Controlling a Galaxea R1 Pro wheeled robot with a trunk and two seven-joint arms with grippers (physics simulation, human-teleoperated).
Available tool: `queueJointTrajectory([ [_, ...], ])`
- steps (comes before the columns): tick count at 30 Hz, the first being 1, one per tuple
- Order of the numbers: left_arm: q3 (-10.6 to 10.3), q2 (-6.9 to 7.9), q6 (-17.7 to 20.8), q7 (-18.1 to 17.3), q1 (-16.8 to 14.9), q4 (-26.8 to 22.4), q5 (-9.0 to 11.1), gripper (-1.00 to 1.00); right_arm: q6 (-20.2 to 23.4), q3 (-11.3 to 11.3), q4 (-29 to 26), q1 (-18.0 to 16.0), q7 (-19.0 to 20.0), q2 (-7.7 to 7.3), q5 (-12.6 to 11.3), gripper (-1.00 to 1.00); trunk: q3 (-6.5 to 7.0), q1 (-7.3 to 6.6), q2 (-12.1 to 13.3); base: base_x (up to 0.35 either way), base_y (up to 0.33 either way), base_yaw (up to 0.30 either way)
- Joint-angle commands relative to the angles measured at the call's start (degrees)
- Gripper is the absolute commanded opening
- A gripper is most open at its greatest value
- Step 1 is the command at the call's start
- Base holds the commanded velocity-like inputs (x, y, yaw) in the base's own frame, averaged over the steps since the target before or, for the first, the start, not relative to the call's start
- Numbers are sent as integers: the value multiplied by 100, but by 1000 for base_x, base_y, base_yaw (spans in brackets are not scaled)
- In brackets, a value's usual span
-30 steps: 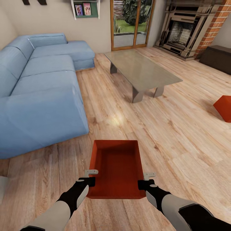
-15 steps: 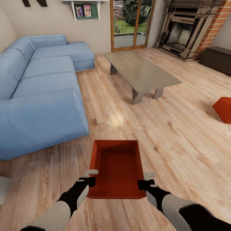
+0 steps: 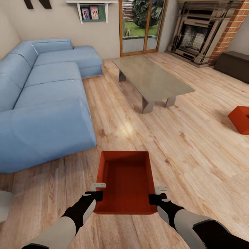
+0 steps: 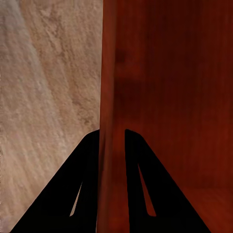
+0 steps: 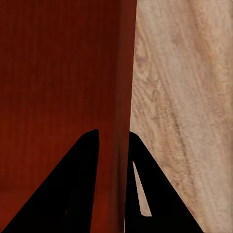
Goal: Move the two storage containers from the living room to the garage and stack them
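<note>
I hold one red-orange storage container (image 3: 126,180) low in front of me over the living room's light wood plank floor (image 3: 193,155). My left gripper (image 3: 99,191) is shut on its left wall and my right gripper (image 3: 157,193) on its right wall, both near the bin's near end. In the left wrist view the red wall (image 4: 112,87) runs between the dark fingers of the left gripper (image 4: 112,133). The right gripper (image 5: 114,133) pinches the other wall (image 5: 124,68) the same way. The second storage container (image 3: 240,119) sits on the planks at the right edge.
A blue corner sofa (image 3: 45,97) fills the left side. A grey low table (image 3: 152,77) stands ahead in the middle. Behind it are a glass door (image 3: 141,26) and a brick fireplace (image 3: 200,34). A dark cabinet (image 3: 235,65) stands at the far right.
The whole view has shifted slightly, so the sofa and second container sit a little differently in the picture. The held container and both grippers keep their places relative to me.
</note>
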Motion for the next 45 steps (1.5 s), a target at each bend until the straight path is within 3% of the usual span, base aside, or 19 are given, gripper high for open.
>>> queueJointTrajectory([
  [1,78,12,37,82,-6,-24,0,-100,-29,33,13,0,-23,-1,-68,-100,15,-23,40,0,0,0],
  [31,87,12,37,75,-6,-30,0,-100,-24,30,13,0,-34,48,-70,-100,555,-682,1243,0,0,0],
  [45,87,12,37,80,-6,-32,0,-100,2,0,13,0,-28,48,-80,-100,915,-989,1804,0,0,0],
])
